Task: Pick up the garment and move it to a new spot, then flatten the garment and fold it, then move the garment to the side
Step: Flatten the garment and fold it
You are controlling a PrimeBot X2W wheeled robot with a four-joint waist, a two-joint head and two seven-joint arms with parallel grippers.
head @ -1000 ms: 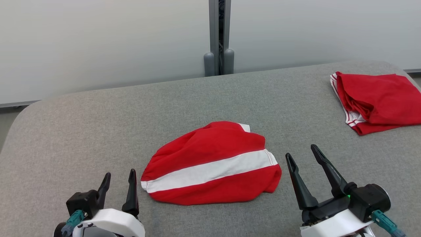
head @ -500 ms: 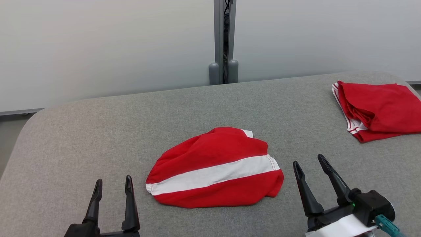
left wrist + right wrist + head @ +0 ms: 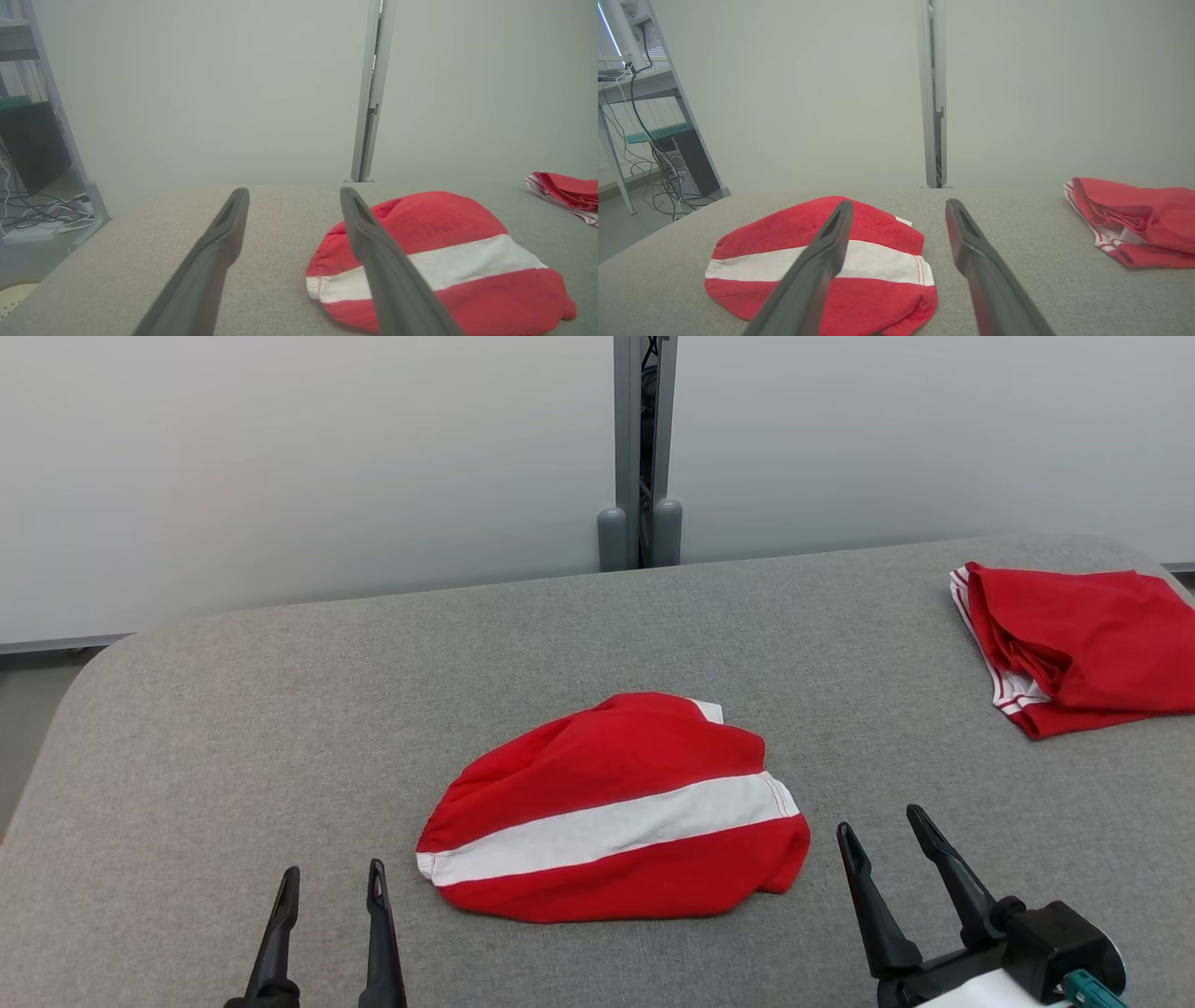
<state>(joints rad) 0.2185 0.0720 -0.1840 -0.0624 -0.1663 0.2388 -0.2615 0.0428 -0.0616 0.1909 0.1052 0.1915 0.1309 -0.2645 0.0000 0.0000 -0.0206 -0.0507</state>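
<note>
The left gripper [image 3: 333, 870] stands with its two dark fingers spread wide and nothing between them, poised over the near edge of the grey worktop [image 3: 280, 709], toward its left. The right gripper [image 3: 879, 819] is spread just as wide and is also empty, at the near edge toward the right, with its fingers angled a little leftward. Neither one touches cloth.

Between them, near the front and about midway along the worktop, lies the garment [image 3: 616, 812]. It is red with a broad white band across it and is bunched into a rounded heap with soft creases along its far side. In the left wrist view its banded end sits just beside that gripper's inner finger. In the right wrist view the heap lies ahead and to the left of the fingers.

As I read it, no step shows as done. The garment looks neither spread flat nor squarely folded, so the pick-up, the move to a new spot, the flattening, the fold and the shift to the side all appear to be left.

A second red garment [image 3: 1083, 649] with thin white trim lies loosely doubled at the far right corner, well apart from the heap. Behind the worktop rises a pale wall panel with a grey post [image 3: 639, 439].
</note>
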